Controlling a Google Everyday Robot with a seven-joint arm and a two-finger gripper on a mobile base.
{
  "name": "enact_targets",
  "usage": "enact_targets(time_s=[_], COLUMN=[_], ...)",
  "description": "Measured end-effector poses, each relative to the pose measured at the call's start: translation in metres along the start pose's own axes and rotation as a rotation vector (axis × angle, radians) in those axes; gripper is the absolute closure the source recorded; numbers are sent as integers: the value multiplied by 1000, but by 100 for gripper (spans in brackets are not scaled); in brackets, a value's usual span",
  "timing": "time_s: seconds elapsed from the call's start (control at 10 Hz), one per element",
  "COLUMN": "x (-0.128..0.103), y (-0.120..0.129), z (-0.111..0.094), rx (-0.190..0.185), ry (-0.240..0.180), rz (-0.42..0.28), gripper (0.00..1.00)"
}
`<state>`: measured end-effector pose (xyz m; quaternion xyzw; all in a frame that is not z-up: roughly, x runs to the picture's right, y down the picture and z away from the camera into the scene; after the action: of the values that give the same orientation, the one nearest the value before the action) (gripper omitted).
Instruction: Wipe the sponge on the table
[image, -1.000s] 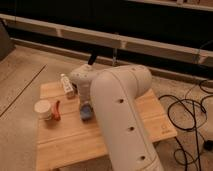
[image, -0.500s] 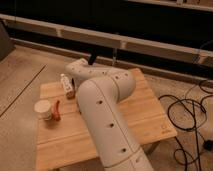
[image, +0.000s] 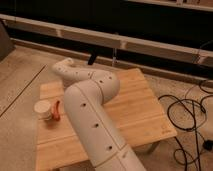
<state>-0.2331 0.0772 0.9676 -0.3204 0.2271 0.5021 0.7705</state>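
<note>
The light wooden table (image: 142, 112) fills the middle of the camera view. My white arm (image: 92, 107) rises from the bottom edge, bends over the table's centre and reaches toward its back left corner, where the wrist (image: 64, 68) curls down. The gripper is hidden behind that wrist end, over the back left part of the table. The sponge is hidden too; no blue shows anywhere around the arm.
A white cup (image: 43, 109) stands at the table's left edge with a red-orange handled tool (image: 57, 111) beside it. Black cables (image: 192, 117) lie on the floor to the right. A dark wall with a pale rail (image: 125, 42) runs behind the table.
The arm has swung left and back across the table. The blue sponge showed beside the arm one second ago and is now covered by it.
</note>
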Motion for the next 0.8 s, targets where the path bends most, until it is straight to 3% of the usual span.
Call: enact_targets(time_s=[0.4, 0.8], x=[17, 57], y=[45, 39], z=[3, 12], rx=[-76, -109], ry=[-21, -11], rz=[-2, 62], gripper=[100, 100])
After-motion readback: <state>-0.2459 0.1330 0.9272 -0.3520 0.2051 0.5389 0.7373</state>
